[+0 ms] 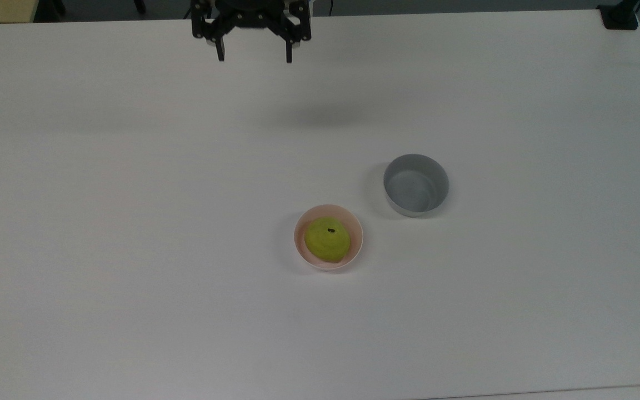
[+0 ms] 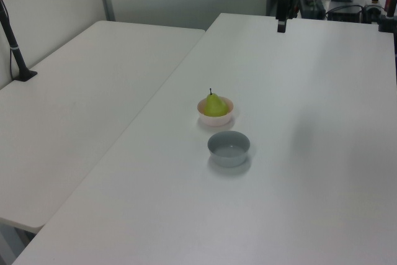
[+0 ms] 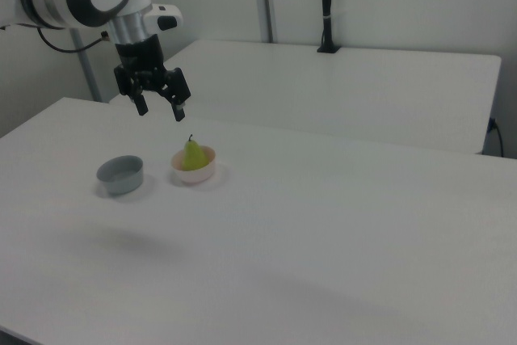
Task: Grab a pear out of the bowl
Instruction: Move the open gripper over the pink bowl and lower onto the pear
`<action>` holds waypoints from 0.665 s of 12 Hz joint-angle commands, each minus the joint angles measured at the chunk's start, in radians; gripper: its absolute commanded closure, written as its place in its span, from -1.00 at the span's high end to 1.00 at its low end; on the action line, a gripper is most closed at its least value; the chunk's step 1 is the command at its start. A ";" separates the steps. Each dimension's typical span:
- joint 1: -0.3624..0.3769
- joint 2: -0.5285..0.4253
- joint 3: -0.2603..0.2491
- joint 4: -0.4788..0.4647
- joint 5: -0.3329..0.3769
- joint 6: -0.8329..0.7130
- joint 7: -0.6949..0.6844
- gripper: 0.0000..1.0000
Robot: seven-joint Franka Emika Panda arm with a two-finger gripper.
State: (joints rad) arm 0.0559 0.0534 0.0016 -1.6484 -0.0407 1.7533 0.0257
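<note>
So the pear (image 1: 327,239) was sitting upright in the pink bowl (image 1: 355,228) roughly mid-table, stem pointing up, with the grey bowl (image 1: 415,185) near it at about 2 o'clock in the top view, close but not touching. The gripper (image 1: 254,57) was way off at roughly 11 o'clock from the pear in the top view, up in the air over the table's (image 1: 131,222) far edge, fingers spread wide with nothing in them. In the right view the gripper (image 3: 160,110) hung above and a bit to 10 o'clock of the fruit. My guess on handling: the pear looked light and stiff, smooth-skinned so probably a little slippery, and rounded enough to squirt out of a sloppy pinch. I'd go for the fat lower body just above the bowl rim, not the narrow neck or the stem. The bowl looked light too, so it could easily skid or tip if a finger clipped its wall.
</note>
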 commanded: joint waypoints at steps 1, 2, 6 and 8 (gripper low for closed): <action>0.005 0.077 0.006 0.006 0.048 0.139 -0.021 1.00; 0.008 0.097 0.006 0.006 0.051 0.181 -0.021 1.00; 0.056 0.204 0.005 0.007 0.033 0.342 -0.021 1.00; 0.082 0.282 0.004 0.033 0.015 0.431 -0.017 1.00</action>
State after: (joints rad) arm 0.1031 0.2486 0.0139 -1.6506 -0.0123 2.0903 0.0234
